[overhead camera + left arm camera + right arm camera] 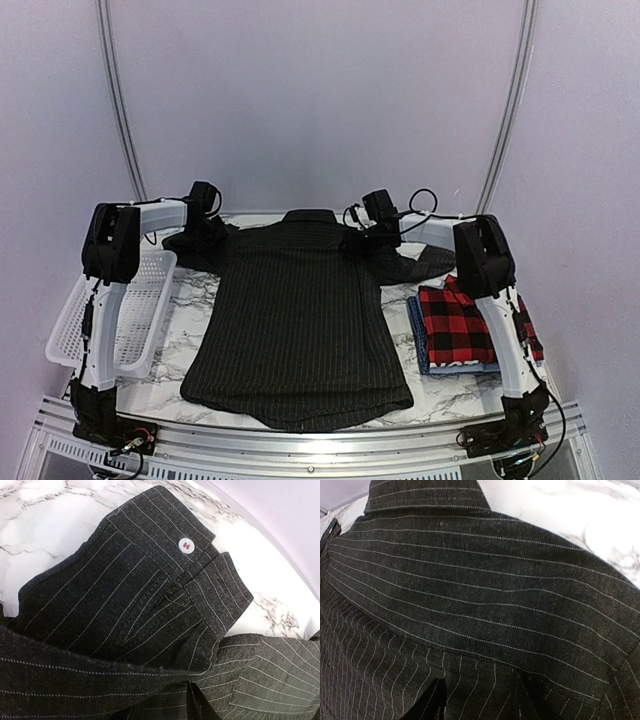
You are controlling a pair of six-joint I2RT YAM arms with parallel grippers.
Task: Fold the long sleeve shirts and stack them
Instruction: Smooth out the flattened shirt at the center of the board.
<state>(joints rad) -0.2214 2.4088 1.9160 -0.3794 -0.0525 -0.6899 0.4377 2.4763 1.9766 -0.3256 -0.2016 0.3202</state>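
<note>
The black pinstriped shirt lies flat and back-up in the middle of the table, collar at the far side. My left gripper is at its left shoulder, over the bunched left sleeve. In the left wrist view a fold of sleeve cloth is drawn up across my gripper, hiding most of the fingers, and the cuff with a white button lies beyond. My right gripper is at the right shoulder. Its fingers stand apart on the yoke cloth. The red-and-black plaid shirt lies folded on the blue folded shirt at the right.
A white mesh basket stands at the table's left edge beside the left arm. The marble tabletop shows between basket and shirt. The black shirt's right sleeve reaches toward the folded stack.
</note>
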